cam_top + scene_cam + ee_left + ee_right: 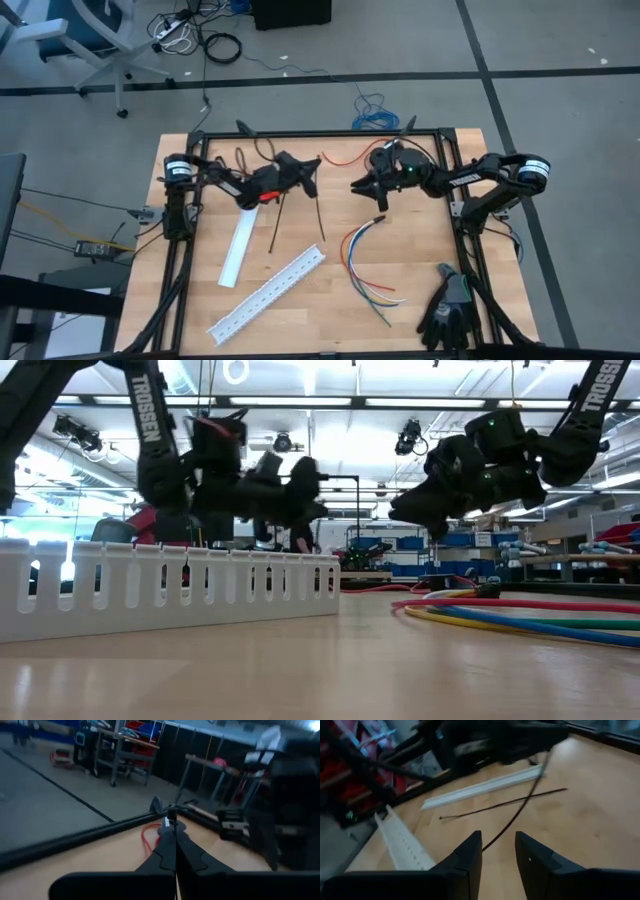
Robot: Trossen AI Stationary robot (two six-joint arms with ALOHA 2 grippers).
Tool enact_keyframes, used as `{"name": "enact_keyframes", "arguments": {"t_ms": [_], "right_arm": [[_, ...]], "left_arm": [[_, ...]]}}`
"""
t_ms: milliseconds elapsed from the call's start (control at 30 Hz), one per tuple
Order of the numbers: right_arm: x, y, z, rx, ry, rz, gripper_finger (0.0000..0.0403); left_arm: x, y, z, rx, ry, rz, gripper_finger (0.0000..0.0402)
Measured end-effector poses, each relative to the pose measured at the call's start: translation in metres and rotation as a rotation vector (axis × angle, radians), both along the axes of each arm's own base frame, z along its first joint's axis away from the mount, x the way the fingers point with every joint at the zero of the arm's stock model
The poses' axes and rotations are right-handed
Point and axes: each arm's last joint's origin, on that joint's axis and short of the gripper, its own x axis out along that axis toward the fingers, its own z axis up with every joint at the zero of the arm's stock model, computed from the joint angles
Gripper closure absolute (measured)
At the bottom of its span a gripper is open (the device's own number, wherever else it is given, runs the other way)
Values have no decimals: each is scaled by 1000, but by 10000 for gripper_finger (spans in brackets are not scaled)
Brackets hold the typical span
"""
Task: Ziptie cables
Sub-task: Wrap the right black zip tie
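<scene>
Left gripper (pixel 312 180) is shut on a black zip tie (pixel 317 212), held above the table. Right gripper (pixel 498 851) is parted, empty, facing it. Cables (pixel 362 262) lie unbound; next, probably the right takes the tie's free end.

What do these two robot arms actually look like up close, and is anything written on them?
Both arms are dark, nearly black, built of jointed segments. TROSSEN runs in white letters down each one in the low view. The left tool ends in two flat, tapering black fingers; the right tool has two blocky, wedge-shaped black fingers. A small green light glows on the right arm's wrist, and thin black cables trail from it.
</scene>
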Motion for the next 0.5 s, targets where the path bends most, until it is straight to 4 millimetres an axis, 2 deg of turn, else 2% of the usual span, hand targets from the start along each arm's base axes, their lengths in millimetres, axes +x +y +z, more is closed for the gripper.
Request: {"name": "enact_keyframes", "arguments": {"t_ms": [167, 333, 500], "right_arm": [[8, 19, 0, -209, -11, 40, 320], [23, 39, 3, -478, 34, -15, 330], [45, 55, 13, -699, 193, -40, 333]], "left_arm": [[-15, 4, -7, -126, -83, -53, 401], [-12, 5, -4, -143, -102, -111, 401], [-10, 5, -2, -205, -152, -133, 401]]}}
